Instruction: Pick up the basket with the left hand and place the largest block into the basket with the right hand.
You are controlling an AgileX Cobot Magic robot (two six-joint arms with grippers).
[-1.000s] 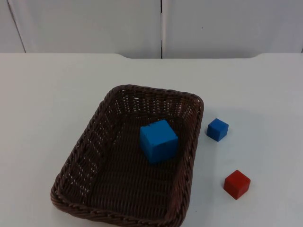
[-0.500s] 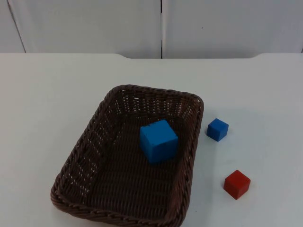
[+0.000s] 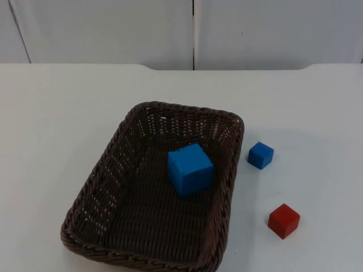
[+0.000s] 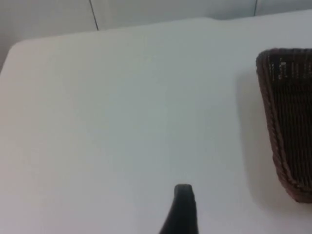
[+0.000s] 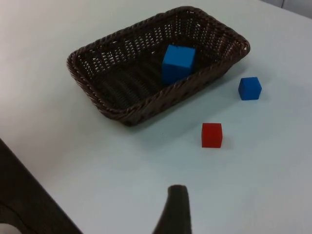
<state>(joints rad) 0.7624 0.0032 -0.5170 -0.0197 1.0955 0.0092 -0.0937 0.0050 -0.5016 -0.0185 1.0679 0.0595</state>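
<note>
The basket (image 3: 153, 192) is sitting on the white worktop (image 3: 57, 113) w/ the big blue block (image 3: 190, 169) already lying inside it. A small blue block (image 3: 260, 154) and a red block (image 3: 283, 220) are lying just right of the basket. Both arms are waiting off the basket. Left pincer (image 4: 181, 195) and right pincer (image 5: 176, 195): can't tell if apart or together. Judging the task nearly done; best approach is leaving the load undisturbed. A grey partition wall (image 3: 113, 28) is standing behind the basket.

White table (image 3: 68, 113) — bears basket (image 3: 113, 187), small blue block (image 3: 260, 155), red block (image 3: 283, 220).
</note>
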